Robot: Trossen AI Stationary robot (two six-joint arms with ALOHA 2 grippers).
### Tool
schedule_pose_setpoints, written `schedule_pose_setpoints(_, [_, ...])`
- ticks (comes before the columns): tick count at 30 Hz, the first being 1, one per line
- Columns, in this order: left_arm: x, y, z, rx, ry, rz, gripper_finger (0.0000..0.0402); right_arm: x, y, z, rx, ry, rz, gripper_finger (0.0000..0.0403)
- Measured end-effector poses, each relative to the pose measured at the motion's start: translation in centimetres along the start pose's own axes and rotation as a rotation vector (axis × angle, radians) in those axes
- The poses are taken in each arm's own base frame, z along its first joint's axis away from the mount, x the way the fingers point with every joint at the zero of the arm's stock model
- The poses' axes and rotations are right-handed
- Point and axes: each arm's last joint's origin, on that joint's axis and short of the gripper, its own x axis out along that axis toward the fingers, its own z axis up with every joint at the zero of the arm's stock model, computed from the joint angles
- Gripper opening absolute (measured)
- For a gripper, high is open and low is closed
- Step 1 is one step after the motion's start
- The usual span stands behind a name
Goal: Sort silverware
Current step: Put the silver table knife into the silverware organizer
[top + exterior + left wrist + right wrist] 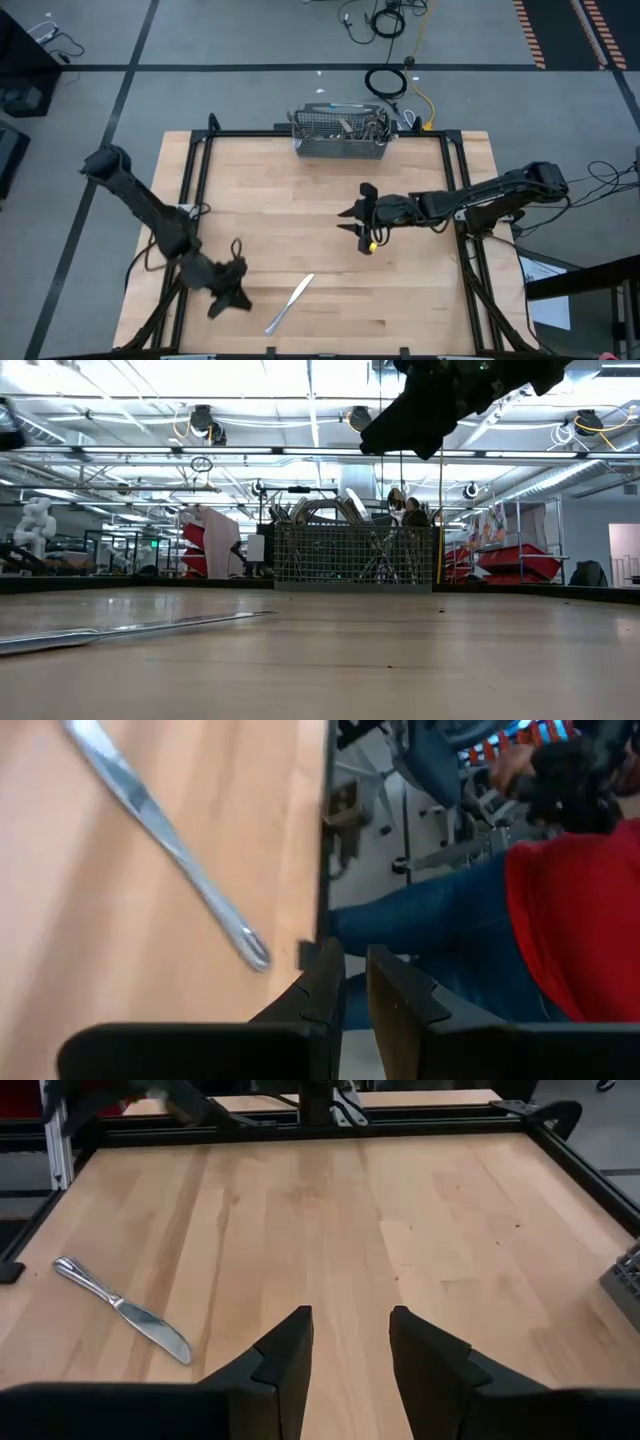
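I see the wooden table (pixel 330 250) framed by a black rail, both arms reaching in over it.

The right arm comes in from the table's right edge, stretched nearly level toward the middle. Its right gripper (pixel 358 220) hangs above bare wood at mid-table, well clear of the surface in the low view. In the right wrist view the two fingers (pixel 283 1355) stand apart with an empty gap between them and only wood beyond: open, holding nothing, touching nothing.

The left arm runs from beyond the table's left edge down to the near-left corner. Its left gripper (pixel 228 290) hangs well above the wood by the near edge, angled toward the front rail. In the left wrist view the fingers (pixel 322 990) are almost together, a thin slit left between them, nothing in it: near closed, empty.

The grey wire-mesh basket (pixel 340 135) stands at the middle of the far edge, with several pieces of silverware (pixel 372 125) upright inside; I cannot tell forks from spoons.

One table knife (pixel 290 303) lies flat on the wood near the front edge, just beside the left gripper, diagonal, untouched by either arm. Beyond the near edge, the left wrist view shows a person (pixel 560 920) in a red top and blue jeans.
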Motion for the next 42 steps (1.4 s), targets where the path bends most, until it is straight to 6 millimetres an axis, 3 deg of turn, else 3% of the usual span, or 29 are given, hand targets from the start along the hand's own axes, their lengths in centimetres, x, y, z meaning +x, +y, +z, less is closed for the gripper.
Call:
schedule_pose_setpoints(4, [2.5, -1.1, -2.2, 0.024, 0.016, -0.015, 0.0052, 0.0, 0.0, 0.0, 0.001, -0.003, -0.001, 0.0126])
schedule_pose_setpoints(9, [6.4, -2.1, -3.1, 0.050, 0.057, 0.057, 0.0052, 0.0, -0.1, 0.0, 0.002, -0.002, -0.004, 0.0126])
schedule_pose_setpoints(14, [9.2, -1.4, -4.0, 0.064, 0.091, 0.122, 0.0052, 0.0, -0.1, 0.0, 0.001, -0.001, -0.006, 0.0126])
schedule_pose_setpoints(24, [11.9, 1.7, -5.7, 0.083, 0.160, 0.247, 0.0052, 0.0, -0.1, 0.0, -0.007, 0.005, -0.008, 0.0126])
schedule_pose_setpoints(33, [13.0, 3.1, -3.5, 0.076, 0.122, 0.248, 0.0052, 0.0, -0.2, 0.0, -0.049, 0.009, -0.011, 0.0126])
schedule_pose_setpoints(42, [13.2, 5.1, 0.3, 0.366, 0.097, 0.257, 0.0052, 0.0, -0.2, -0.1, -0.053, 0.012, -0.011, 0.0126])
